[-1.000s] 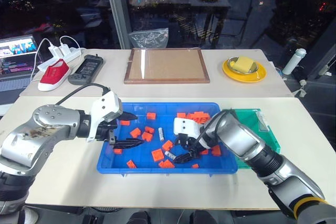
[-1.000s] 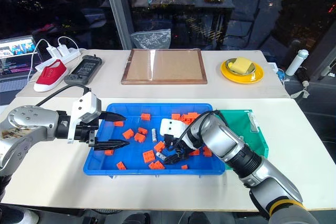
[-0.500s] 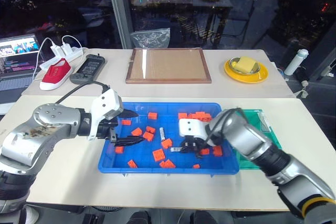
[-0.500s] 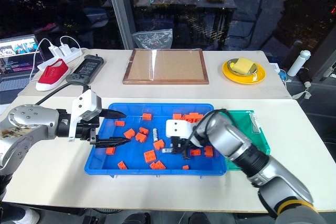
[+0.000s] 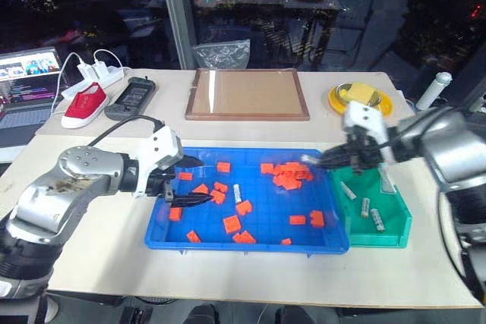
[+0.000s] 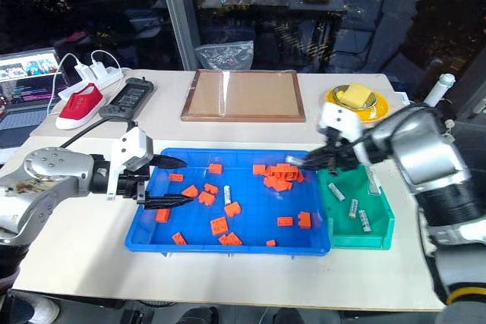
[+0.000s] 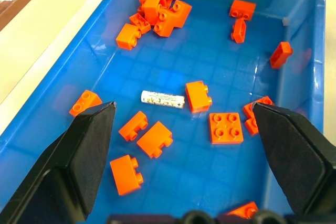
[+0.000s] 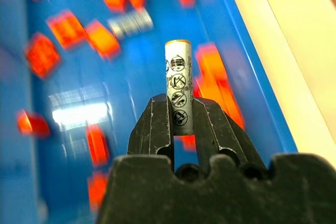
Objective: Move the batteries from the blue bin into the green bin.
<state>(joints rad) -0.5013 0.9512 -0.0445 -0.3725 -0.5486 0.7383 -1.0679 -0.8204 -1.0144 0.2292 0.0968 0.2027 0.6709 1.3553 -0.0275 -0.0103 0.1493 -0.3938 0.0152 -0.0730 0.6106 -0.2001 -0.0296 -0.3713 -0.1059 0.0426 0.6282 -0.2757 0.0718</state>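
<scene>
Having lifted a battery (image 8: 178, 85) out of the blue bin (image 5: 250, 244), our right gripper (image 5: 319, 161), clamped on it, nears the green bin (image 5: 380, 237); our left gripper (image 5: 190, 181) hovers wide.

You can read no words or numbers anywhere. The battery (image 8: 177, 86) pinched in the right gripper (image 8: 181, 109) carries a column of small round pictogram signs down its side, clear enough to tell apart. The laptop screen (image 5: 30, 66), at ten o'clock, is unreadable.
</scene>
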